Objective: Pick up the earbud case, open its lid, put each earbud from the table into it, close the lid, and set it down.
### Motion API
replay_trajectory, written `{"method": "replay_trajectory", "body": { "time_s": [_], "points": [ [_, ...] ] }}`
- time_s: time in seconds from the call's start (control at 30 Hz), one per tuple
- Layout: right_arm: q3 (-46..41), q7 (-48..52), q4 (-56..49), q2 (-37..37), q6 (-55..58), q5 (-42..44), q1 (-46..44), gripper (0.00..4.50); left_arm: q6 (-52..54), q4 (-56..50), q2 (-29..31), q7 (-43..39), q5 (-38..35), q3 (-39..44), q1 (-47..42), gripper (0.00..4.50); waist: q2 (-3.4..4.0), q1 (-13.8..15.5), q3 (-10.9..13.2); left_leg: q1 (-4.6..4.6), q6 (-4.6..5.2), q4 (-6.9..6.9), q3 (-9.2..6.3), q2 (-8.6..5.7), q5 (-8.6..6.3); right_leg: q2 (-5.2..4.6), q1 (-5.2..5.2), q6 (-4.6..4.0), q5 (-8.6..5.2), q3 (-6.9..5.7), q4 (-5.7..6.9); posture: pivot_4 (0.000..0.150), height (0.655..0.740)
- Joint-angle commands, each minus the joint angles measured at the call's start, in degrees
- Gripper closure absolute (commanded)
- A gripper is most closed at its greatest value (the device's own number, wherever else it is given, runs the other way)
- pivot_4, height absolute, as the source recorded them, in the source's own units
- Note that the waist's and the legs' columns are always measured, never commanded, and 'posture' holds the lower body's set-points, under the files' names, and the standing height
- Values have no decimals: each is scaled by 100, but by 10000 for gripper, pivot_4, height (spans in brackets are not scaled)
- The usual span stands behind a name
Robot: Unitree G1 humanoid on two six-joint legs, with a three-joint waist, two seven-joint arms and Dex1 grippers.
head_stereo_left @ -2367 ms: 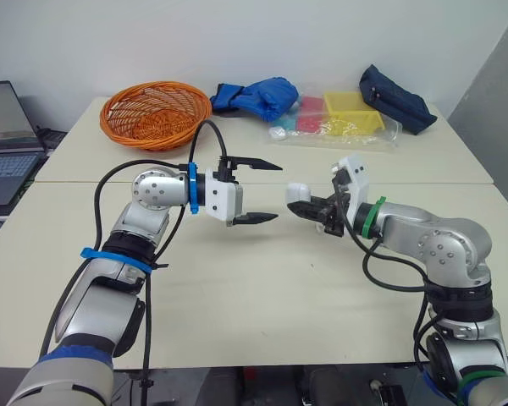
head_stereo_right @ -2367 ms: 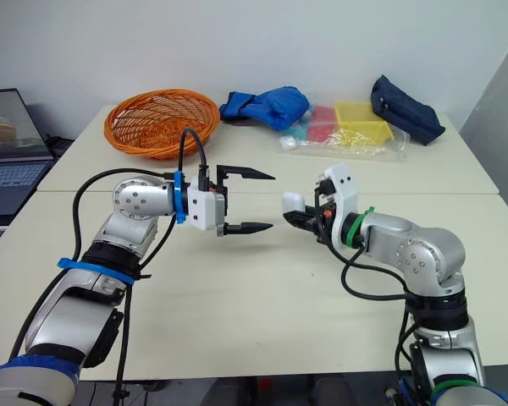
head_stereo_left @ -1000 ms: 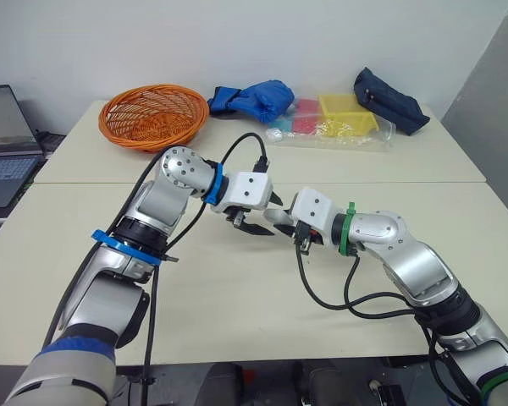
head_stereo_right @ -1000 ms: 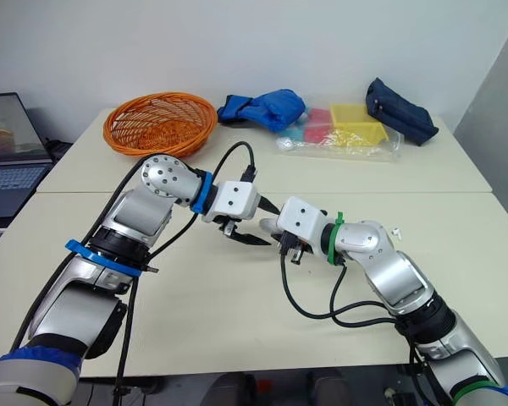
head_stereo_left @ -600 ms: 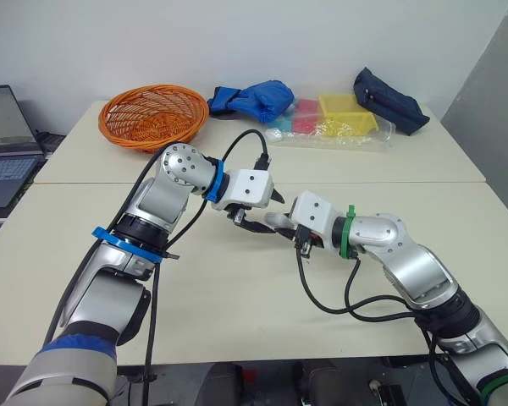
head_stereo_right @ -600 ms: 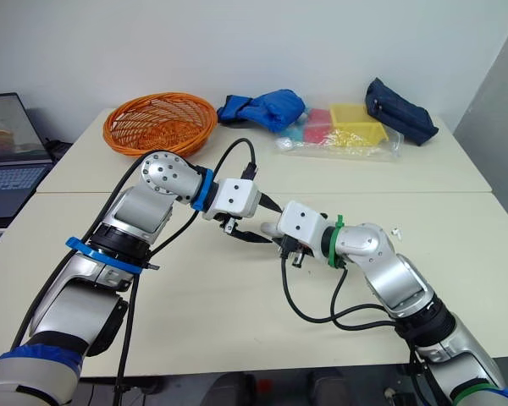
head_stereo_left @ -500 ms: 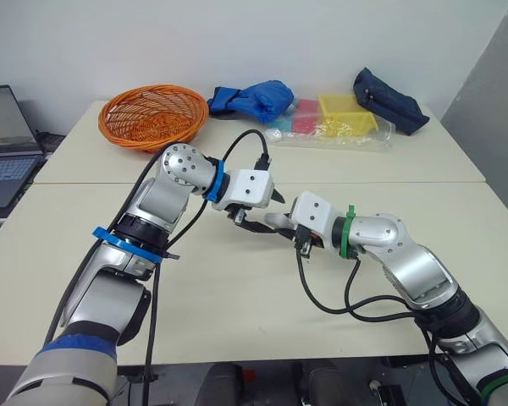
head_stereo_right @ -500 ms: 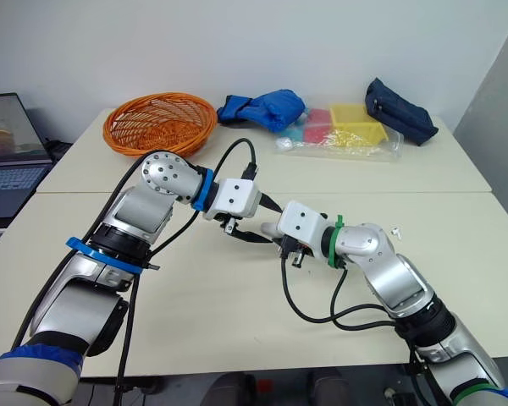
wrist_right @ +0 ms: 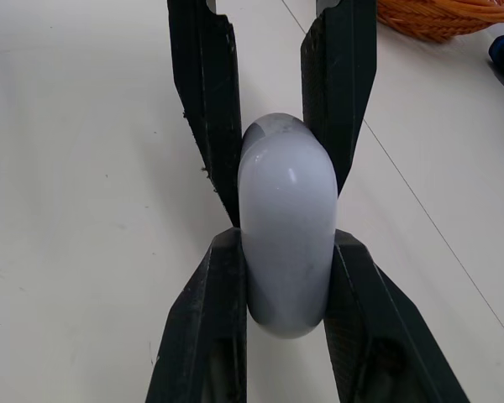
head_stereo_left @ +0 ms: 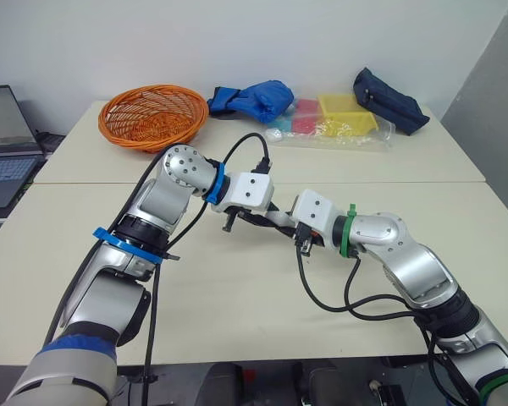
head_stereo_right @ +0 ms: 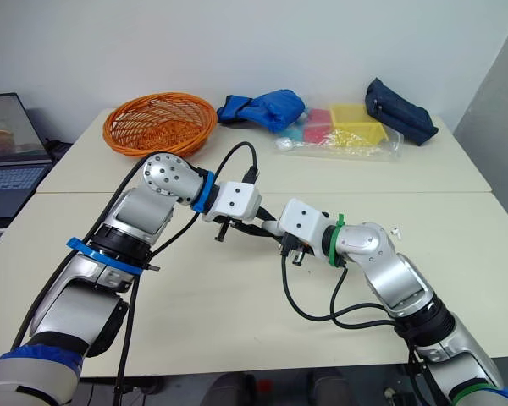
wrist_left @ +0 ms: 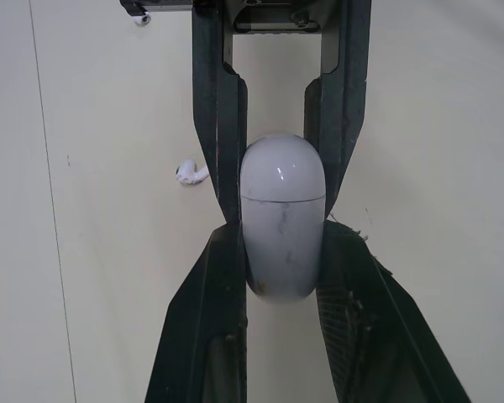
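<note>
Cream tables [head_stereo_left: 237, 313], white wall [head_stereo_left: 322, 34]

Left gripper [head_stereo_left: 276, 222] and right gripper [head_stereo_left: 270, 219] meet nose to nose above the middle of the desk [head_stereo_left: 237, 292]. Their jaws overlap on the earbud case [head_stereo_left: 273, 221], which is mostly hidden. Along the far edge: orange basket [head_stereo_left: 152, 116] at the left corner, blue cloth [head_stereo_left: 252, 96], clear bag [head_stereo_left: 339, 127] holding pink and yellow boxes, navy pouch [head_stereo_left: 389, 100] toward the right corner. A laptop [head_stereo_left: 4, 144] sits beyond the left edge.

No writing I could read anywhere.
The white earbud case [wrist_left: 281, 222] showed me only plain, unmarked shell on the faces I could see, and the laptop [head_stereo_left: 4, 144] off to my left had a screen too small for me to make out.
</note>
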Motion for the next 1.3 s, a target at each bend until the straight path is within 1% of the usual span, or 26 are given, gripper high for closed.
{"method": "replay_trajectory", "body": {
  "time_s": [0.03, 0.2, 0.5, 0.7, 0.93, 1.0, 1.03, 1.13, 1.17, 1.2, 1.23, 1.27, 1.3],
  "points": [
    [-112, 49, -342, 6, -54, -10, -117, 36990, 168, -58, -41, 7, -25, 50, -137, 37595, 0, 0, 0, 0, 0, 0, 0, 0, 0, 0, 0, 0, 0, 0, 0, 1500, 7400],
    [-117, 86, -310, -27, -67, -12, -135, 36990, 347, -89, 15, -107, -69, 58, -151, 37595, 0, 0, 0, 0, 0, 0, 0, 0, 0, 0, 0, 0, 0, 0, 0, 1500, 7400],
    [-113, 131, -257, -51, -101, -33, -151, 36990, 386, -152, 9, -62, -65, 69, -143, 37595, 0, 0, 0, 0, 0, 0, -1, 0, 0, 0, 0, 0, 0, 0, 1, 1500, 7400],
    [-120, 149, -229, -67, -105, -32, -163, 36990, 580, -299, 7, -188, -249, 114, -99, 37595, 0, 0, 0, 0, 0, 0, -1, 0, 0, 0, 0, 0, 0, 0, 1, 1500, 7400],
    [-142, 184, -214, -74, -110, -15, -174, 36990, 838, -451, 67, -165, -174, 49, -49, 37595, 0, 0, 0, 0, 0, 0, -1, 0, 0, 0, 0, 0, 0, 0, 1, 1500, 7400],
    [-160, 196, -200, -78, -119, -15, -177, 29616, 853, -505, 86, -219, -198, 41, -26, 37595, 0, 0, 0, 0, 0, 0, -2, 0, 0, 0, 0, 0, 0, 0, 1, 1500, 7400],
    [-173, 225, -199, -83, -105, 4, -177, 27434, 839, -499, 82, -203, -194, 41, -29, 37595, 0, 0, 0, 0, 0, 0, -2, 0, 0, 0, 0, 0, 0, 0, 1, 1500, 7400],
    [-204, 243, -191, -83, -105, 11, -185, 17401, 819, -460, 68, -134, -179, 50, -47, 37595, 0, 0, 0, 0, 0, 0, -2, 0, 0, 0, -1, 0, 0, 1, 1, 1500, 7400],
    [-215, 245, -193, -88, -103, 11, -189, 13163, 838, -459, 62, -130, -191, 59, -54, 37595, 0, 0, 0, 0, 0, 0, -2, 0, 0, 0, 0, 0, 0, 1, 1, 1500, 7400],
    [-243, 262, -210, -104, -86, 30, -193, 9904, 854, -448, 55, -112, -198, 72, -62, 37595, 0, 0, 0, 0, 0, 0, -2, 0, 0, 0, -1, 0, -1, 1, 1, 1500, 7400],
    [-263, 275, -222, -115, -73, 44, -196, 5250, 864, -440, 50, -100, -204, 80, -68, 37595, 0, 0, 0, 0, 0, 0, -2, 0, 0, 0, -1, 0, 0, 0, 2, 1500, 7400],
    [-300, 299, -251, -142, -53, 71, -193, 2161, 875, -423, 50, -78, -198, 87, -70, 37595, 0, 0, 0, 0, 0, 0, -2, 0, 0, 0, -1, 0, 0, 0, 2, 1500, 7400],
    [-377, 339, -311, -186, -12, 132, -177, 241, 879, -414, 59, -69, -201, 94, -56, 37595, 0, 1, 0, 0, 0, 0, -2, 0, 0, 0, -1, 0, 0, 1, 2, 1500, 7400]
  ]
}}
